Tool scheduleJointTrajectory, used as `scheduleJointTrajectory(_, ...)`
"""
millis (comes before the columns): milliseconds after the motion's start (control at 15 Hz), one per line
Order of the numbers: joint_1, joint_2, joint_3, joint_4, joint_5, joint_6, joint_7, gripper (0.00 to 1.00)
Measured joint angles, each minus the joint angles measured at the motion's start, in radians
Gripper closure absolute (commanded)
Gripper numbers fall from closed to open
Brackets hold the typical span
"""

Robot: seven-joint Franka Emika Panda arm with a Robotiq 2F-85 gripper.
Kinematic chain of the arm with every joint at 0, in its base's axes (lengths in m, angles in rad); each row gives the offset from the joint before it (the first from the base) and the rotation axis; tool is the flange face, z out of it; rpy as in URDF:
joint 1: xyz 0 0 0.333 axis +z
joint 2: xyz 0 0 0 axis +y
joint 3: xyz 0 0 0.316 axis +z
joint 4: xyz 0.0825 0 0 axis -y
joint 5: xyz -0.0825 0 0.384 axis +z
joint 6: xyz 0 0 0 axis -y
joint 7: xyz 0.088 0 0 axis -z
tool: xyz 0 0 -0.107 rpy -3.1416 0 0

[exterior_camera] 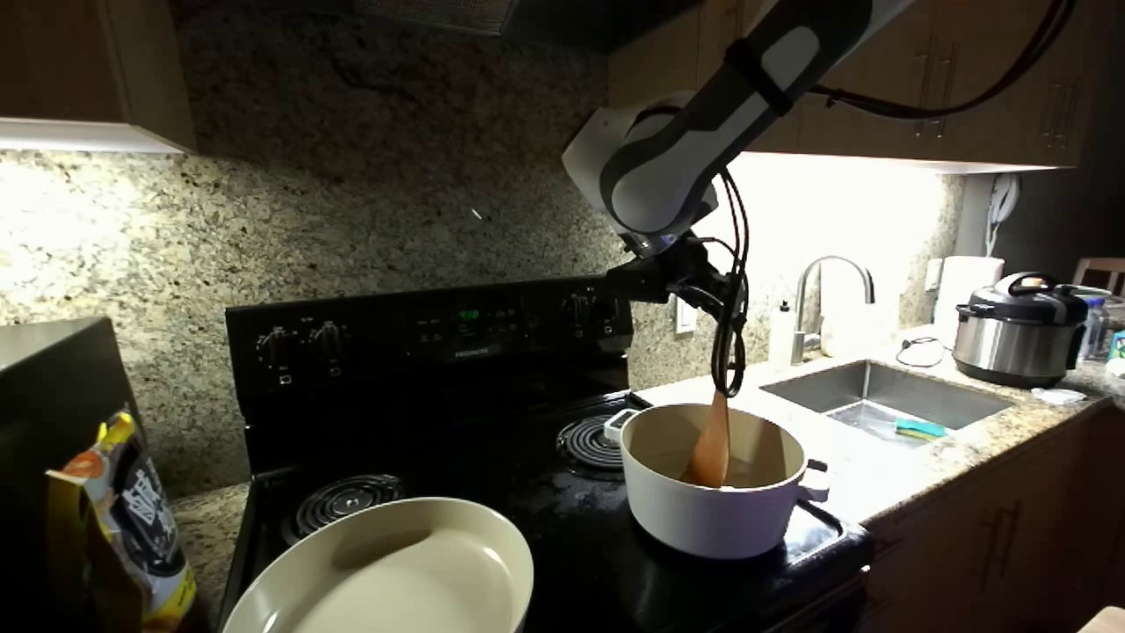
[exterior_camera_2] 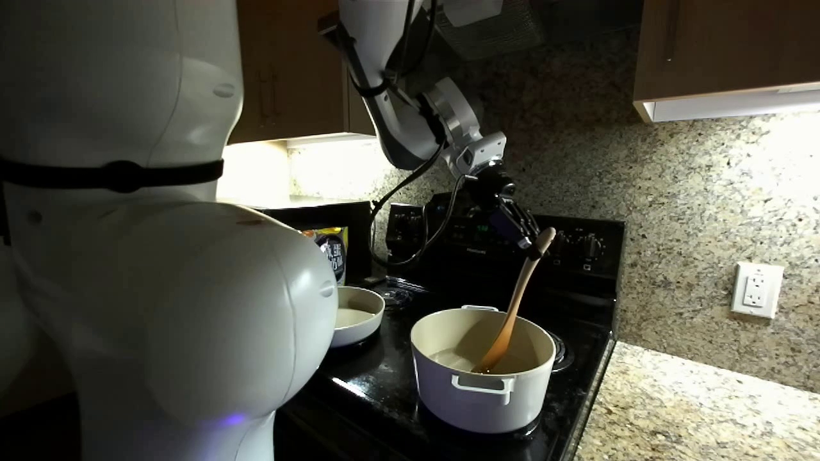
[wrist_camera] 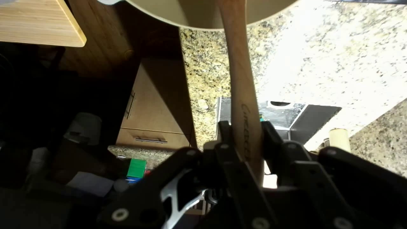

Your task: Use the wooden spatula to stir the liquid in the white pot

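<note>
The wooden spatula (exterior_camera_2: 516,301) leans inside the white pot (exterior_camera_2: 480,406), its handle rising above the rim and its wide end down near the pot's floor. In an exterior view the flat end (exterior_camera: 710,453) shows against the cream inner wall. My gripper (wrist_camera: 247,132) is shut on the upper handle, a finger on each side, as the wrist view shows. A pale, faintly shiny surface, apparently the liquid (exterior_camera_2: 451,358), shows low in the pot. How deep it is I cannot tell. Cables hide most of the handle in an exterior view with the pot (exterior_camera: 707,523).
A large cream oval dish (exterior_camera: 422,576) sits on the black stove beside the pot. Behind rises the stove's control panel (exterior_camera: 457,325). On the counter are a sink (exterior_camera: 923,396), a faucet (exterior_camera: 831,262) and a steel cooker (exterior_camera: 1015,338). A snack bag (exterior_camera: 145,519) stands at the side.
</note>
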Motion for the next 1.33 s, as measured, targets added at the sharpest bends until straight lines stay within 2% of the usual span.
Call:
scheduleJointTrajectory(267, 0.027, 0.021, 0.023, 0.012, 0.000, 0.002, 0.000, 0.90)
scheduleJointTrajectory(600, 0.026, 0.061, 0.020, 0.044, 0.000, 0.030, -0.001, 0.91)
scheduleJointTrajectory(1067, -0.009, 0.070, -0.049, 0.065, 0.036, 0.102, -0.001, 0.91)
scheduleJointTrajectory(1333, -0.020, 0.069, -0.071, 0.061, 0.051, 0.106, 0.006, 0.91)
